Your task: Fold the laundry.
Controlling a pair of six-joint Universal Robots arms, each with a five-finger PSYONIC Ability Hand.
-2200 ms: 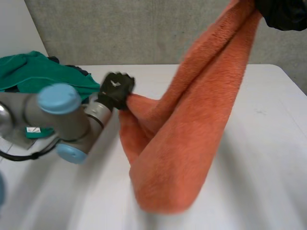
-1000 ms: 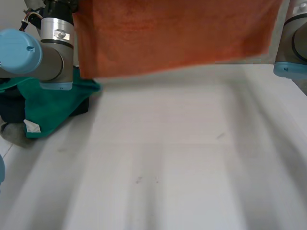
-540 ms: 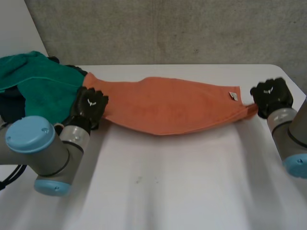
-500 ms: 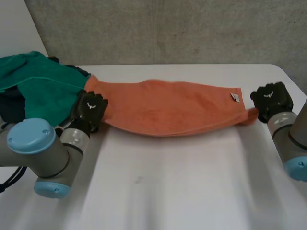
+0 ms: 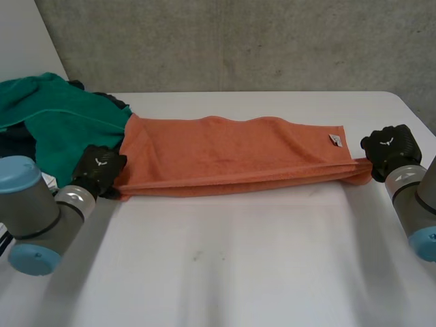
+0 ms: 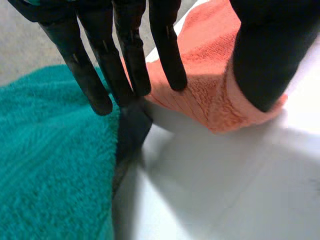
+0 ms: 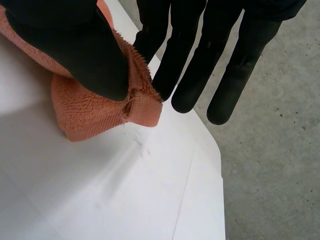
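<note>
Head view has the orange towel down flat on the desk now, where a second ago it hung spread in the air between the arms and half a second ago it was still sagging on its way down. It lies as a long band, the near edge doubled, so I'd judge the first lengthwise fold as laid. The left hand sits low at the towel's end beside the green laundry pile, pinching the near corner between thumb and straight fingers. The right hand is at the far end near the white tag, thumb clamping that corner against its fingers.
</note>
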